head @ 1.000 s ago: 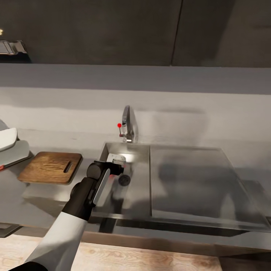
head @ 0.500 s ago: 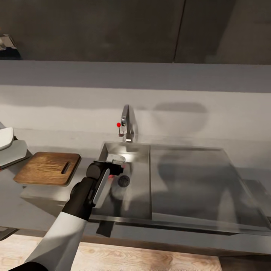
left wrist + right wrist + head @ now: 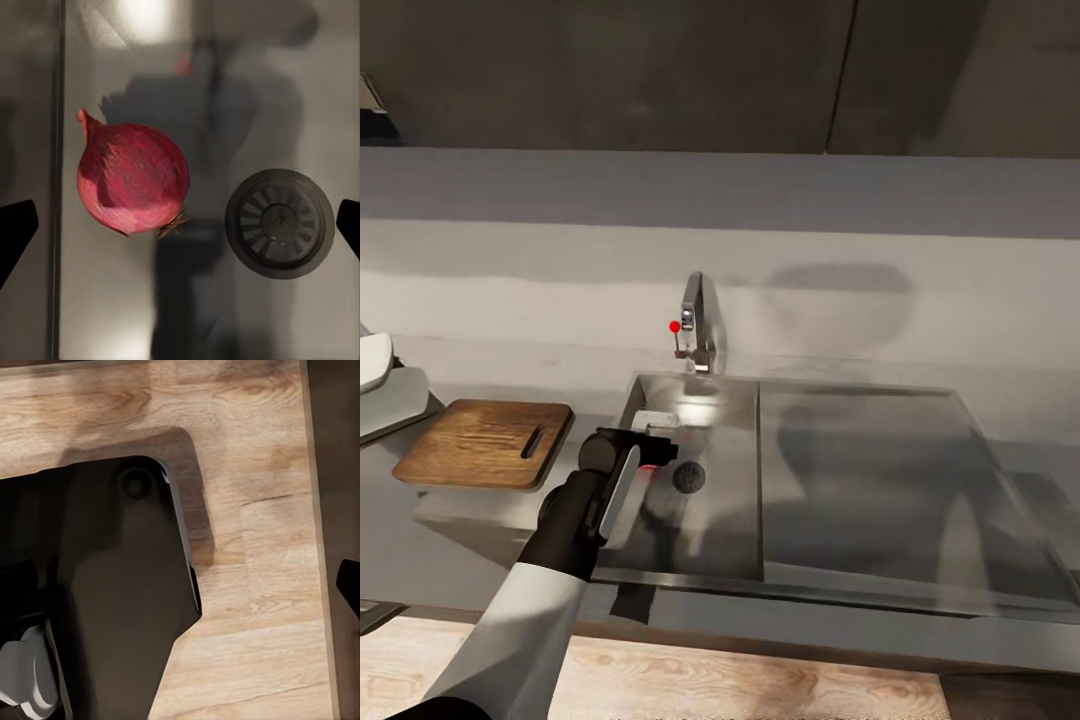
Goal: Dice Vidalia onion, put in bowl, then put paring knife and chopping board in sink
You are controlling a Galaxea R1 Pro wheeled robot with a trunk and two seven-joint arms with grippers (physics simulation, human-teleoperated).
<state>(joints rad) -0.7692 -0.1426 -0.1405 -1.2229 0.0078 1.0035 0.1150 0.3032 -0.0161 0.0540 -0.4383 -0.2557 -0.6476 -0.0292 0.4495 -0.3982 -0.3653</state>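
A red-skinned onion (image 3: 131, 180) lies on the floor of the grey sink (image 3: 732, 520), beside the round drain (image 3: 279, 223). My left gripper (image 3: 180, 229) hangs open straight above it, with its dark fingertips (image 3: 15, 234) at the two sides of the wrist picture, apart from the onion. In the head view the left gripper (image 3: 650, 448) is inside the basin and a little red of the onion (image 3: 651, 470) shows under it. The chopping board (image 3: 485, 443) lies on the countertop (image 3: 470, 540) left of the sink. A white bowl (image 3: 370, 362) shows at the far left edge. The paring knife is out of view. My right gripper (image 3: 180, 592) points down at the wooden floor.
A chrome faucet (image 3: 697, 335) with a red knob stands behind the basin. The flat drainboard (image 3: 880, 480) stretches to the right of it. Dark cabinets hang above the grey wall. Under the right wrist are light wood floor (image 3: 255, 607) and the robot's dark base (image 3: 105, 585).
The head camera has shifted, so the whole picture has slid slightly left. The left gripper has moved a little to the left in the basin over the onion.
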